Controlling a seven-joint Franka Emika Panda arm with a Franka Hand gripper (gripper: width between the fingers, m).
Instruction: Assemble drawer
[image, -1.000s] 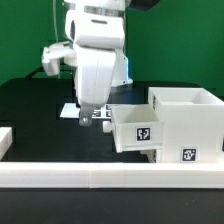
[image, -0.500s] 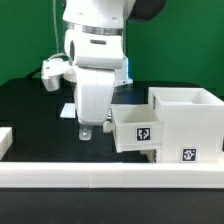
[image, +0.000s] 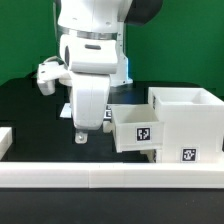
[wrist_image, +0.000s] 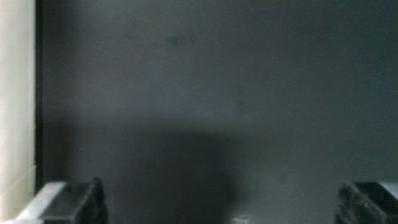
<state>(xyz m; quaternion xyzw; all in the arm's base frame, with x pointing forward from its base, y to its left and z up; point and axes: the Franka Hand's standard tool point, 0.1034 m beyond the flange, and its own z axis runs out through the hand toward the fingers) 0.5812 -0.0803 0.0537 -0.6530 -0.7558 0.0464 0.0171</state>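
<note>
The drawer set stands on the black tabletop (image: 30, 110) at the exterior view's right. It consists of white plastic parts. The tall boxy housing (image: 190, 125) sits furthest toward the exterior view's right; its top is open and its walls are thick and plain. One black-and-white square tag (image: 188, 155) is visible low on its front face. A smaller open-top tray (image: 136, 128) sticks out of the housing on the exterior view's left. The tray is lower than the housing and carries one square tag (image: 143, 132) on its front wall.

A low white border rail (image: 100, 176) runs across the front of the tabletop. A further white part (image: 5, 140) shows at the exterior view's left edge; its type cannot be determined.

The end effector (image: 84, 134) hangs from the white arm (image: 92, 50), close above the tabletop and just to the exterior view's left of the tray, apart from it. In the wrist view its two dark fingers (wrist_image: 71, 200) are spread wide with only dark tabletop between them: the end effector is released and grasps nothing.
</note>
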